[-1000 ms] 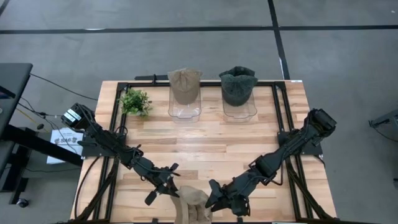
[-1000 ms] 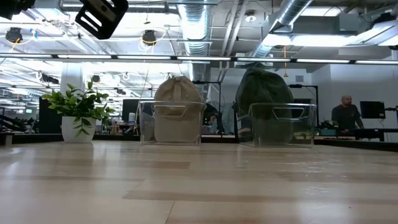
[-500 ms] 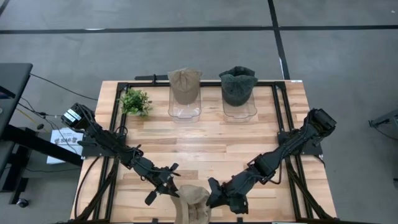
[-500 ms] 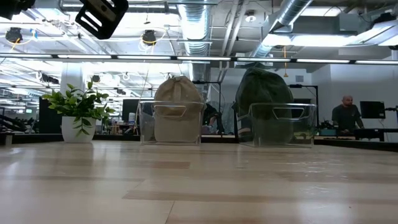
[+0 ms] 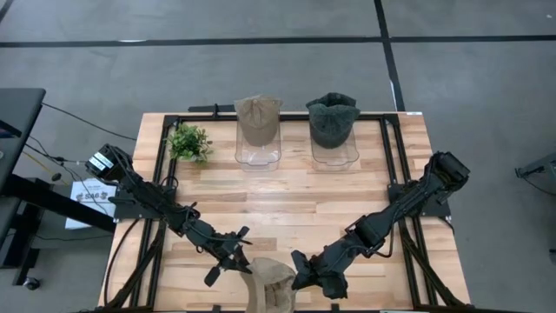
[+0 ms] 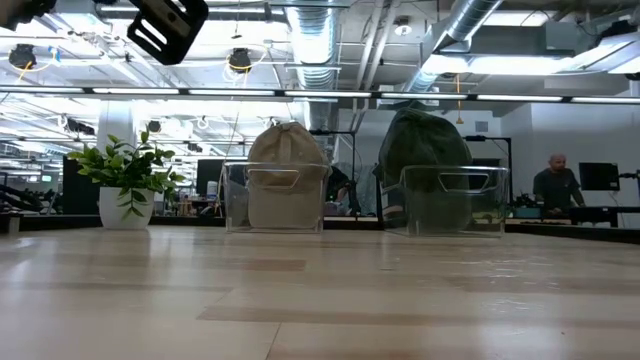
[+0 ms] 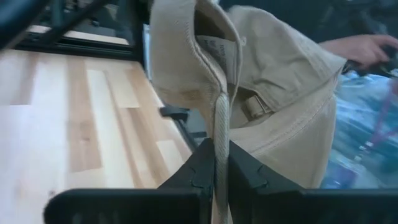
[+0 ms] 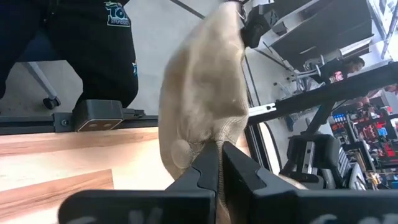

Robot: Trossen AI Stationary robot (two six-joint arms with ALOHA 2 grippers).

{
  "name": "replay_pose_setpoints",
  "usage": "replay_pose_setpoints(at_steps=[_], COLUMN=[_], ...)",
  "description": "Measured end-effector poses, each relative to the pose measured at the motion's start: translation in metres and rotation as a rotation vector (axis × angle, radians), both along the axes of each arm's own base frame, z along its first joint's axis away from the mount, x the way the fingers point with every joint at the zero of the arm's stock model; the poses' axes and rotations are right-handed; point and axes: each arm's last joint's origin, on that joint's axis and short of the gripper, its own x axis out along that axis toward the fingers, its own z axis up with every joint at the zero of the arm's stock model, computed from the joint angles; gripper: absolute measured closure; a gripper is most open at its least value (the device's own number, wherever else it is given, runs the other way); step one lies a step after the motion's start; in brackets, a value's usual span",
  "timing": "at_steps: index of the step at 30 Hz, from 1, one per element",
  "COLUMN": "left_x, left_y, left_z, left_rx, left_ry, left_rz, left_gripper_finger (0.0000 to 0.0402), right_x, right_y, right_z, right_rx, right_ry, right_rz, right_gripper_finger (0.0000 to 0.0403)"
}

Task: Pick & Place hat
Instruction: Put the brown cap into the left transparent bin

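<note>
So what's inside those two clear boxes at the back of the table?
Each clear box holds a hat: the left clear box a tan hat, the right clear box a dark green hat. Whatever lies beneath the hats is covered.

Tan cap, hanging crumpled, pinched both sides, table's near edge

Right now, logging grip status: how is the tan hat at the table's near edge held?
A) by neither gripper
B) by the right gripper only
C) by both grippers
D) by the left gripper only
C: the left gripper and the right gripper each pinch the tan hat.
</note>
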Motion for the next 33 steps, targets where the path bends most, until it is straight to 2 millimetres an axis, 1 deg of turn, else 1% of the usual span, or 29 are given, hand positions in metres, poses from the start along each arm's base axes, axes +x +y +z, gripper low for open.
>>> replay_pose_setpoints(at_steps=[3, 7, 15, 24, 28, 33], left_x=[0.001, 0.001, 0.003, 0.003, 0.003, 0.002], left_y=[0.001, 0.001, 0.005, 0.007, 0.007, 0.005], left_z=[0.000, 0.000, 0.000, 0.000, 0.000, 0.000], left_rx=[0.005, 0.007, 0.029, 0.039, 0.069, 0.117], left_ry=[-0.004, -0.006, -0.023, -0.027, -0.043, -0.068], left_rz=[0.039, 0.055, 0.189, 0.252, 0.246, 0.230], left_gripper_finger=[0.0374, 0.0356, 0.0304, 0.0254, 0.0242, 0.0241], right_x=[0.000, 0.000, 0.000, 0.000, 0.003, 0.007], right_y=[0.000, 0.000, 0.000, -0.002, -0.007, -0.017], right_z=[0.000, 0.000, 0.000, -0.002, -0.004, -0.007], right_rx=[0.000, 0.001, 0.001, 0.017, 0.030, 0.051], right_ry=[0.000, 0.000, 0.001, 0.037, 0.082, 0.133], right_rz=[0.000, 0.002, 0.002, -0.030, -0.073, -0.142], right_gripper_finger=[0.0401, 0.0402, 0.0402, 0.0403, 0.0403, 0.0403])
